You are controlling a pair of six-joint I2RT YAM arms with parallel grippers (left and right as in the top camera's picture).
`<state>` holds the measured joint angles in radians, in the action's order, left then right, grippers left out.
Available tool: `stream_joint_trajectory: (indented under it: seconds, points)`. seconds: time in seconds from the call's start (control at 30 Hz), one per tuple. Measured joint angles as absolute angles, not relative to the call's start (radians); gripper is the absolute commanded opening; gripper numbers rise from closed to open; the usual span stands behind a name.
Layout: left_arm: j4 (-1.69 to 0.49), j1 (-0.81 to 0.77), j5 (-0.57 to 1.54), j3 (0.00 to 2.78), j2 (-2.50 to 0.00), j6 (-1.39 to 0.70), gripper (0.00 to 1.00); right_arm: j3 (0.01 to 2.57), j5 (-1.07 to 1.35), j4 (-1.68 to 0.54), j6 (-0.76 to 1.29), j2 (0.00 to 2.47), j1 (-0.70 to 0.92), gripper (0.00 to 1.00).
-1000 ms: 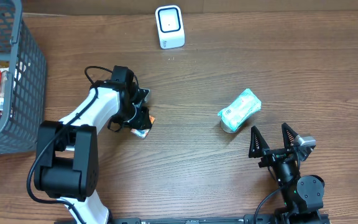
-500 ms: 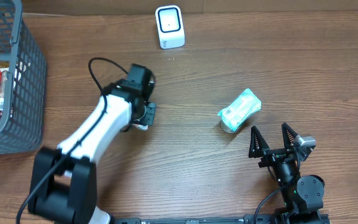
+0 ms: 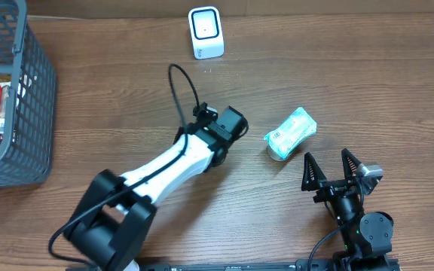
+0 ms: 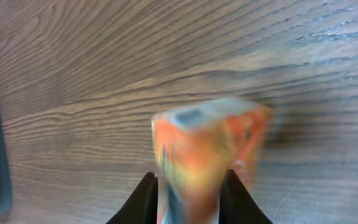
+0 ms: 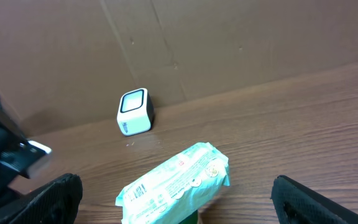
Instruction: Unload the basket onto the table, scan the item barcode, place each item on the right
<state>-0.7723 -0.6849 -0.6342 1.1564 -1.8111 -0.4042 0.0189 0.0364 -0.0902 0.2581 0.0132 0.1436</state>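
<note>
My left gripper (image 3: 230, 120) is over the middle of the table, shut on a small orange carton (image 4: 207, 152). The carton shows blurred between the two black fingers in the left wrist view and is hidden under the wrist in the overhead view. The white barcode scanner (image 3: 206, 32) stands at the back edge, also seen in the right wrist view (image 5: 134, 112). A mint-green wipes pack (image 3: 291, 132) lies propped on a small round can to the right. My right gripper (image 3: 330, 167) rests near the front right, open and holding nothing, pointing at the pack (image 5: 176, 183).
A grey plastic basket (image 3: 32, 83) with several packaged items stands at the far left. A brown cardboard wall (image 5: 229, 43) runs behind the scanner. The left arm's cable (image 3: 183, 83) loops above the wood between gripper and scanner.
The left arm has lifted a little and turned, carrying the orange carton. The right arm has not moved.
</note>
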Motion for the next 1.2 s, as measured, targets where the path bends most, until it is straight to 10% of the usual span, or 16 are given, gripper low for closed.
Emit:
stream_joint_trajectory:
  seconds: [0.43,0.57,1.2]
  points:
    - [-0.776,-0.678,-0.600,1.178,-1.869,-0.447,0.17,0.019,0.036,-0.090,0.258,0.013,0.144,1.00]
    - [-0.833,-0.633,-0.535,1.257,-1.868,-0.469,0.34,0.019,0.036,-0.090,0.258,0.013,0.144,1.00]
    - [-0.820,-0.273,0.075,1.228,-1.842,-0.359,0.45,0.019,0.036,-0.089,0.258,0.013,0.144,1.00]
